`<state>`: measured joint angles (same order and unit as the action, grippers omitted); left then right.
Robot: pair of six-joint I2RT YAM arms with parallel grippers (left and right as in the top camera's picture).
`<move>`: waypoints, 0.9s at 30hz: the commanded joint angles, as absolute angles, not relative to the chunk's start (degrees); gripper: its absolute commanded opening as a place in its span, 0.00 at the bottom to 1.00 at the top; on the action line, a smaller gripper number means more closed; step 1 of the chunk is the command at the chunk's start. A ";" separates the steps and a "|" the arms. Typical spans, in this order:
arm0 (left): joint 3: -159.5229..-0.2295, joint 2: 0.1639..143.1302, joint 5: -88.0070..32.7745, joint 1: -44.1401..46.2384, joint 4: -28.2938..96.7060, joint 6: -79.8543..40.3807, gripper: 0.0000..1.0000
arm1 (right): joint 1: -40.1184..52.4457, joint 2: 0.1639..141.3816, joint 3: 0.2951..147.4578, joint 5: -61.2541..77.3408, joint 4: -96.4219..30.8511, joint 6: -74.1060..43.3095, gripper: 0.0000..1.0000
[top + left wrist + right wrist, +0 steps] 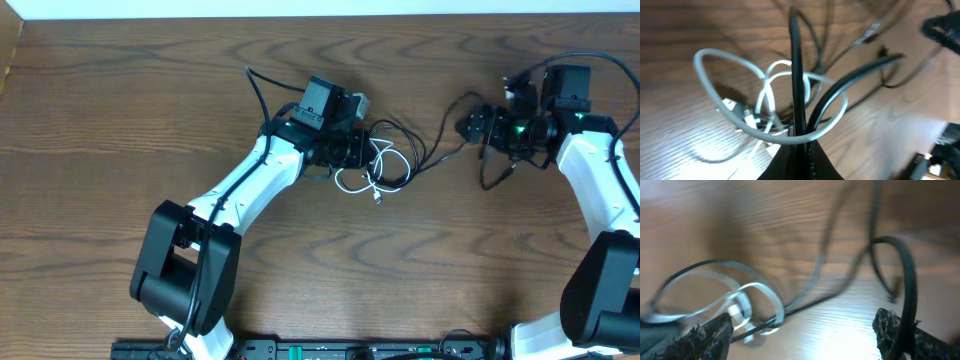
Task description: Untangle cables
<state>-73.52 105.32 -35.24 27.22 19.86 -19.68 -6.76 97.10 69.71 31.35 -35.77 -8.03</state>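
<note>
2 light, limp cables lie tangled on the table [150,100], centre-far. The white cable [372,180] is looped beside the left gripper [352,150], which is clenched on the black cable [430,160]. A free loop is judged the best hold. The right gripper [478,128] is spread, nothing held. Crossings are blurred in both wrist views & can't be traced.

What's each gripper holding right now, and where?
Left gripper pinches the black cable where the white cable loops across it. Right gripper appears open, pinching nothing.
</note>
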 commanded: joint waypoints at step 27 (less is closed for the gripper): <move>-73.41 104.03 -76.18 16.78 13.23 -17.69 0.08 | 7.03 97.17 72.40 35.83 -27.29 1.91 0.72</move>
